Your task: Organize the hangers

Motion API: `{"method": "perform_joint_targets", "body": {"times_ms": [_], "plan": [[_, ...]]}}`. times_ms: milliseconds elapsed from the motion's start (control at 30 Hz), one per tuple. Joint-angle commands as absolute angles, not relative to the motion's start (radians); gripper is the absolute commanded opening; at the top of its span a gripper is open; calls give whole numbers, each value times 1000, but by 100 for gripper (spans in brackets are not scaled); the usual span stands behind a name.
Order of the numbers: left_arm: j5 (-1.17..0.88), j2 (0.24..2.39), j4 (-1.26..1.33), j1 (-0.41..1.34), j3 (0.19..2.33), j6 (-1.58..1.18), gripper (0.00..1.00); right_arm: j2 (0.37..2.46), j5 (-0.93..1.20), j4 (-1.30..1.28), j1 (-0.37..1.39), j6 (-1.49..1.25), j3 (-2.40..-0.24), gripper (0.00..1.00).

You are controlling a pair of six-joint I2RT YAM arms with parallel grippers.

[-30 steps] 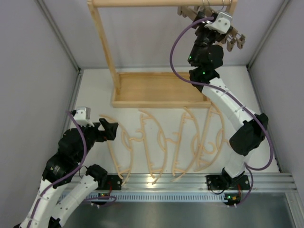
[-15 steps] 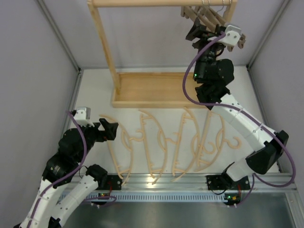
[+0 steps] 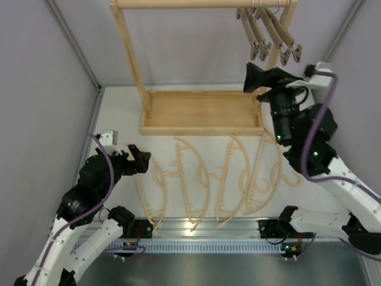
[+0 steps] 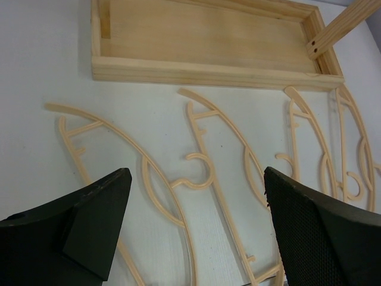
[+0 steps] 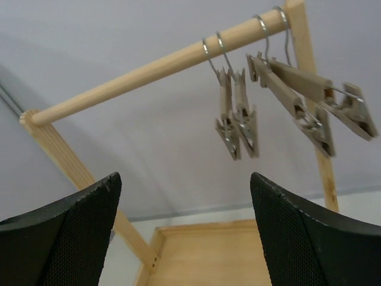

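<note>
A white surface (image 3: 119,119) is lying between grey walls (image 3: 59,71), with a ribbed metal rail (image 3: 238,226) running along its near edge. The pale rack frame (image 3: 130,53) is standing at the back, its tray base (image 3: 202,128) showing bare wood. Four clamp hangers (image 3: 269,36) are hanging at the right end of the bar (image 3: 178,3). The right hand (image 3: 253,77) is hovering just below them without touching, its fingers spread wide and gripping nothing. Four curved hangers (image 3: 205,179) are lying flat, side by side, on the surface near the front. The left hand (image 4: 196,179) is hovering by the leftmost one, also wide open and empty.
</note>
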State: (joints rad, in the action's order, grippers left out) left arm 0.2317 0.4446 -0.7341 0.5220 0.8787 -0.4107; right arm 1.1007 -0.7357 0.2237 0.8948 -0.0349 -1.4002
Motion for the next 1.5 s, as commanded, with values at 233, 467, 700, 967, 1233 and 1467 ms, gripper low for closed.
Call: {"method": "perform_joint_targets", "body": {"times_ms": [233,467,700,967,1233,1467], "plan": [[186,730,-675,528,924,-581,95,596,-715,-515,904,-661,-1044,81],[225,825,-609,667,859,-644,94,499,-683,-635,904,-892,-755,80],[584,1090,-595,1128,896,-802,95,517,-650,-635,904,-979,-654,80],[722,1471,-575,1419,1047,-905,94,451,-713,-715,904,-962,-748,79],[694,1764,-500,1566,1270,-735,89,431,-739,-761,904,-940,-859,79],[523,1813,-397,1569,1256,-620,81,419,-735,-761,904,-936,-874,78]]}}
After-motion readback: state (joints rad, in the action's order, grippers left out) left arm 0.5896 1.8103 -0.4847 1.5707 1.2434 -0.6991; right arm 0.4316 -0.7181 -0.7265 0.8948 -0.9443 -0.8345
